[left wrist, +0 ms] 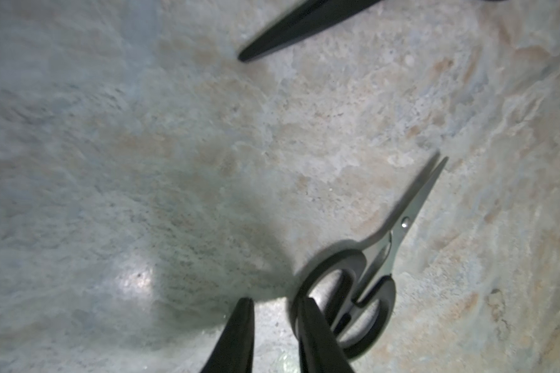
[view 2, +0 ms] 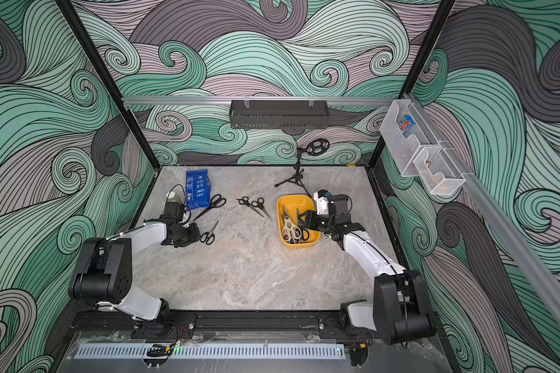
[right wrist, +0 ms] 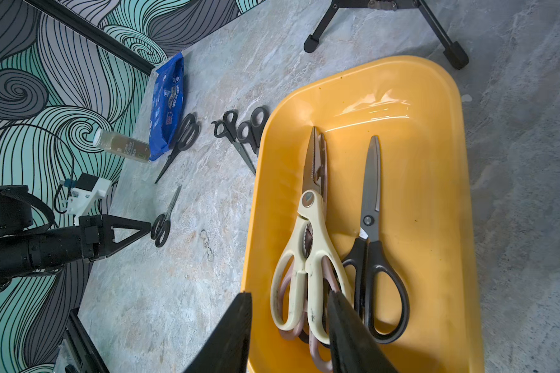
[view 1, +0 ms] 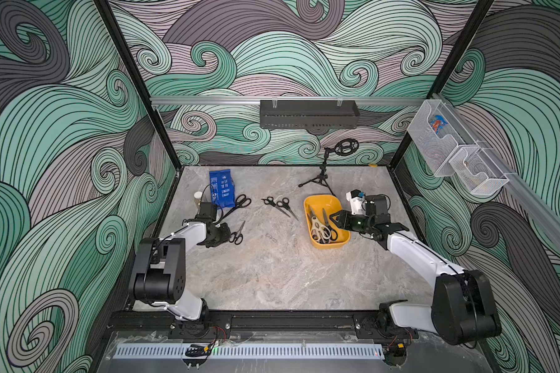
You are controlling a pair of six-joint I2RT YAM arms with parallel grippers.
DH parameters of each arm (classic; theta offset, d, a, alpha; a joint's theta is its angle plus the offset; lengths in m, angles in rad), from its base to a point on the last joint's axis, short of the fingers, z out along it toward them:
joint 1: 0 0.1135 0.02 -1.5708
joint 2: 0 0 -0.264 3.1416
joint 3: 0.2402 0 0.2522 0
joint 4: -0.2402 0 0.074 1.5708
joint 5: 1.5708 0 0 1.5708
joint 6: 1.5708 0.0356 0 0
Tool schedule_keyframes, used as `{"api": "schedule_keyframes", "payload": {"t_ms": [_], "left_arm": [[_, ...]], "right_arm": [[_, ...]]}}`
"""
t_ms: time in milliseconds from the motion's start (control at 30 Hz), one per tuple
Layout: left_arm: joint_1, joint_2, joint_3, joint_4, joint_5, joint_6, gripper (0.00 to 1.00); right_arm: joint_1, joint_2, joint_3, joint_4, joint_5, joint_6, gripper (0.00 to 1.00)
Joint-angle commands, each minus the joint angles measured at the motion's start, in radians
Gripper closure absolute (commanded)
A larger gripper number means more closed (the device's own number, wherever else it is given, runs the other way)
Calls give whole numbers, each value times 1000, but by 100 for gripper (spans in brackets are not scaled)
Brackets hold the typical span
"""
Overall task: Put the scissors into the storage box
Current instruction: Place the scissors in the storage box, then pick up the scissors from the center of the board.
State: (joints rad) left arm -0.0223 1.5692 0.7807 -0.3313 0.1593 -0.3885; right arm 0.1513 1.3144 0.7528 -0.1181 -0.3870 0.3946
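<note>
The left arm [view 1: 191, 231] stretches low over the tabletop [view 1: 272, 274], well apart from the storage box [view 1: 320, 202] on the box's left, with its wrist tipped down. The left tool [left wrist: 275, 300] stands narrowly open, and bare tabletop shows between its fingers. One finger [left wrist: 317, 329] overlaps a handle loop of the small black-handled scissors [left wrist: 369, 274], which lie flat. I cannot tell whether it touches them.

The right arm [view 1: 417, 255] reaches in from the box's right. The right tool [right wrist: 290, 294] hovers above the box, open and holding nothing.

Below it in the box, the cream-handled scissors [right wrist: 311, 245] lie on a pink-handled pair [right wrist: 316, 352], beside a black-handled pair [right wrist: 370, 210]. Between the box and the left arm, two small black pairs [view 1: 284, 204] and a larger dark pair [view 1: 242, 202] lie on the tabletop.
</note>
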Motion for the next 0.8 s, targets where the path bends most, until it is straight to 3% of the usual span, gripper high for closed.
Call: {"api": "schedule_keyframes", "payload": {"t_ms": [0,500,633,767], "left_arm": [[-17,31,34,-35,-26,19,73],[-116,71,67,-95,-139,34,74],[-144,104,86,-125,-169,40,81],[-171,142,113,-166,-210,46,81]], "right_arm": [[1,0,13,-9,-12,-20,57],[-2,34,22,-9,-9,-43,57],[-2,41,21,-9,-8,-47,57],[-2,45,21,-9,-2,-49,57]]}}
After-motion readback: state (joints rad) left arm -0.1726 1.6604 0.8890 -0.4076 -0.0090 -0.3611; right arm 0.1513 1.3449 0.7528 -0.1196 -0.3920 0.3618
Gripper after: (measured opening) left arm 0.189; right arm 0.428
